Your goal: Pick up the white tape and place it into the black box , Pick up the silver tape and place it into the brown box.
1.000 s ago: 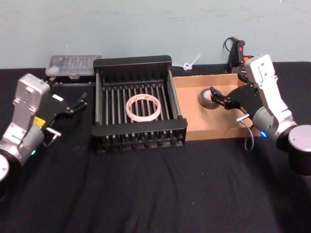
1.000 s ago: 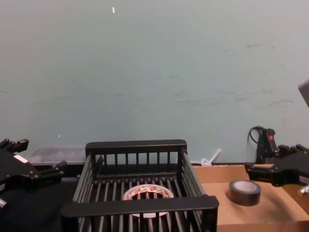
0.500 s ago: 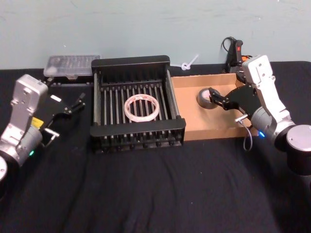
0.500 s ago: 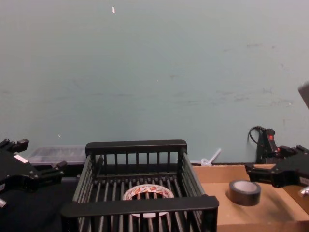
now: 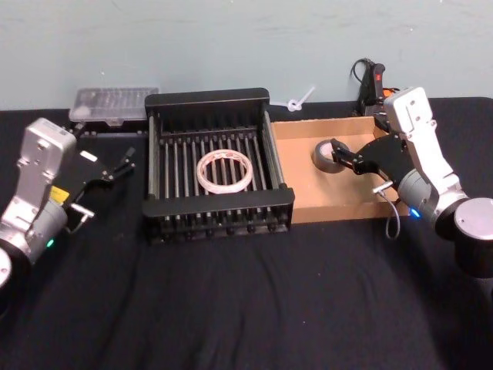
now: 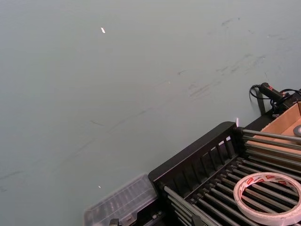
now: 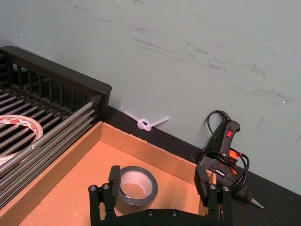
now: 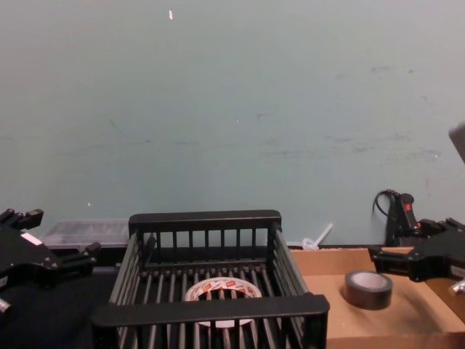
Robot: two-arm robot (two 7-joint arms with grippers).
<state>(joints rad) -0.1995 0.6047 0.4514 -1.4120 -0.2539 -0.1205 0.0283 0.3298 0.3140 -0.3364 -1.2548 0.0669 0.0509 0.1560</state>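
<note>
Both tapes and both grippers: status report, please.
White tape flat in black box. Silver tape in brown box, right gripper open around it, not touching. Left gripper open, left of black box. Nothing in the way.

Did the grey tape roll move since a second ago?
No. The silver tape lies in the same spot in the brown box, near its far wall, with the right gripper open beside it.

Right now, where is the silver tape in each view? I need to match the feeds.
Head: silver tape lies in the brown box, far left part, just ahead of the open right gripper.
Chest: lower right, on the box floor.
Left wrist: a sliver at the right edge.
Right wrist: bottom centre, between the gripper's fingers.
Shared landmark: the black box.
</note>
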